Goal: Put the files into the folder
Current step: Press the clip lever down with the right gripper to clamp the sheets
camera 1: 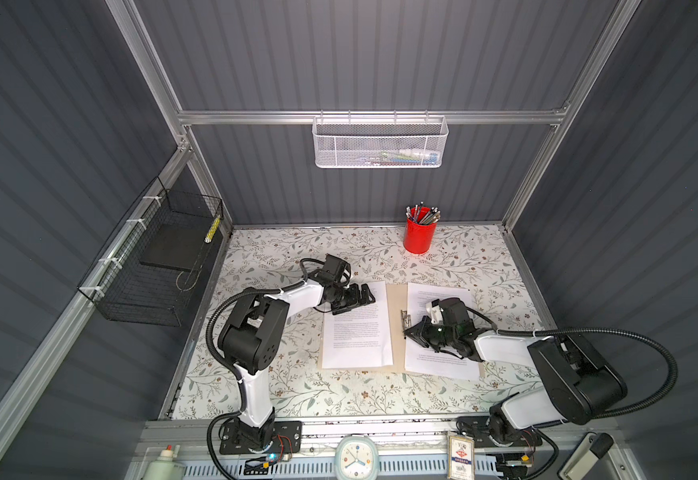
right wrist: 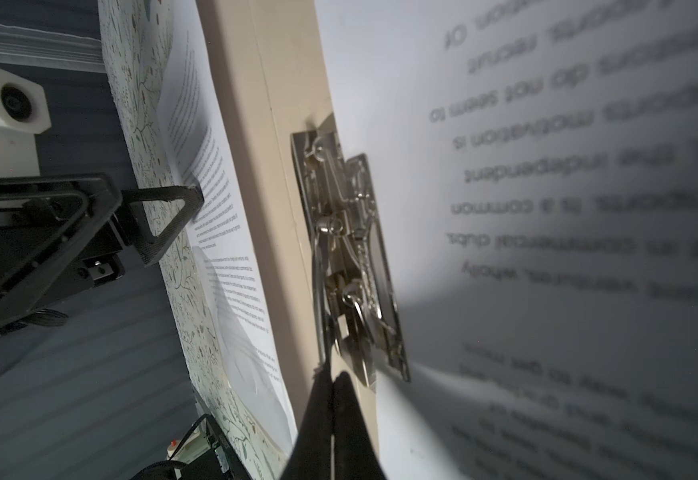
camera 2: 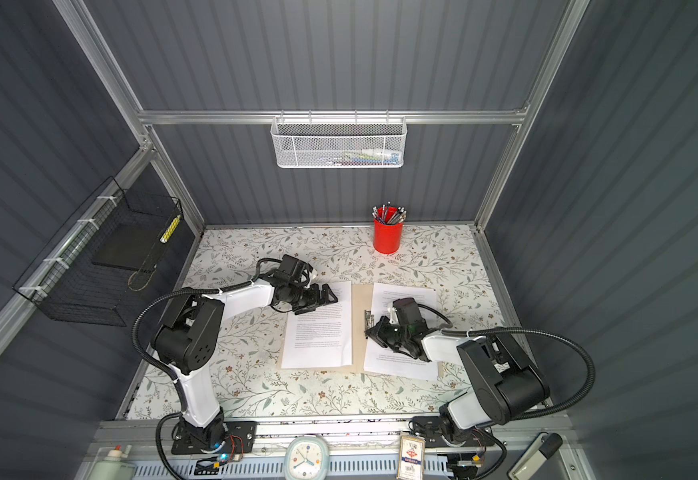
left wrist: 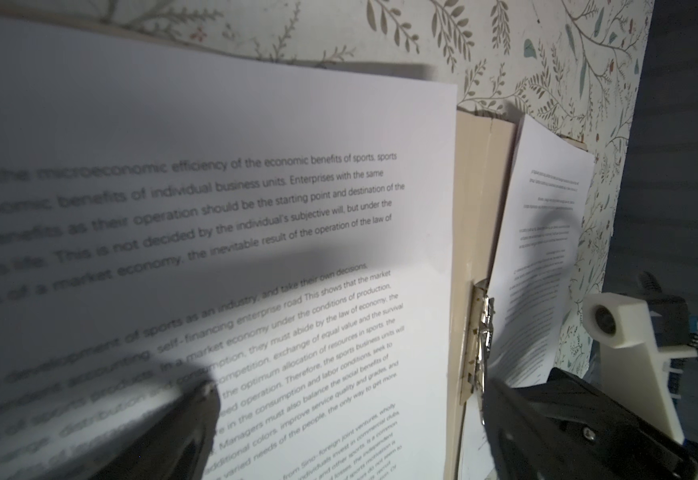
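The folder (camera 1: 396, 301) lies open on the table (camera 1: 339, 253), with files (camera 1: 357, 338) on both halves. The left gripper (camera 1: 362, 299) is over the left half's far corner, jaws apart. The right gripper (camera 1: 409, 331), jaws together, has its tips at the clip (camera 1: 404, 318)

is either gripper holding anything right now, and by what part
Left gripper is open, holding nothing. Right gripper is shut at the metal clip's lever end; a true grip cannot be told.
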Tool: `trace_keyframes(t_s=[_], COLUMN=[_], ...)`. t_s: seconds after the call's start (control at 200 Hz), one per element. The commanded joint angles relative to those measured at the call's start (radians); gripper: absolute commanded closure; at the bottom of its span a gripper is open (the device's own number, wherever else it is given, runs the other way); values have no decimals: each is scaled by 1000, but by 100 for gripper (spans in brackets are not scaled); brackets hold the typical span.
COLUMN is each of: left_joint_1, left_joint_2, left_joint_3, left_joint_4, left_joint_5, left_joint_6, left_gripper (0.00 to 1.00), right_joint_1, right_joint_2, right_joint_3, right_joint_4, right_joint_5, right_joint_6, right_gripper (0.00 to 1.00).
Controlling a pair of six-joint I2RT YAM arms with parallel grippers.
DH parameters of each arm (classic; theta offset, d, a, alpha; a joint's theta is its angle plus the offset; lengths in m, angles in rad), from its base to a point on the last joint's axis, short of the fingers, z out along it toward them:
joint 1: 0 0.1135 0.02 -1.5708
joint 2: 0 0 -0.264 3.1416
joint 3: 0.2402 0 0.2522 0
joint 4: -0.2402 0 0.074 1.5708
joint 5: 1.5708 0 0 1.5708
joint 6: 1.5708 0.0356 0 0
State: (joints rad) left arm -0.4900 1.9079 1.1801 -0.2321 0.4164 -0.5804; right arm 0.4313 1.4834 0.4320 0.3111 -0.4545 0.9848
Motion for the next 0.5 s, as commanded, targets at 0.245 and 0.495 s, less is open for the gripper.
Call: trace_keyframes(t_s=[0.245,0.495], left_joint_1=[31,37], left_joint_2=[122,128], left_joint_3=[-82,-94], left_joint_4=[-150,-145], left_joint_5=[-150,-151], left_joint_6=[12,14], left_gripper=[0,0], right_joint_1=[38,40], right_joint_2=[-29,-49], right_joint_3=[-86,-76], right_joint_4=[-299,-358], right_joint_5=[266,305], right_joint_6=[-23,-55], right_gripper=[100,100])
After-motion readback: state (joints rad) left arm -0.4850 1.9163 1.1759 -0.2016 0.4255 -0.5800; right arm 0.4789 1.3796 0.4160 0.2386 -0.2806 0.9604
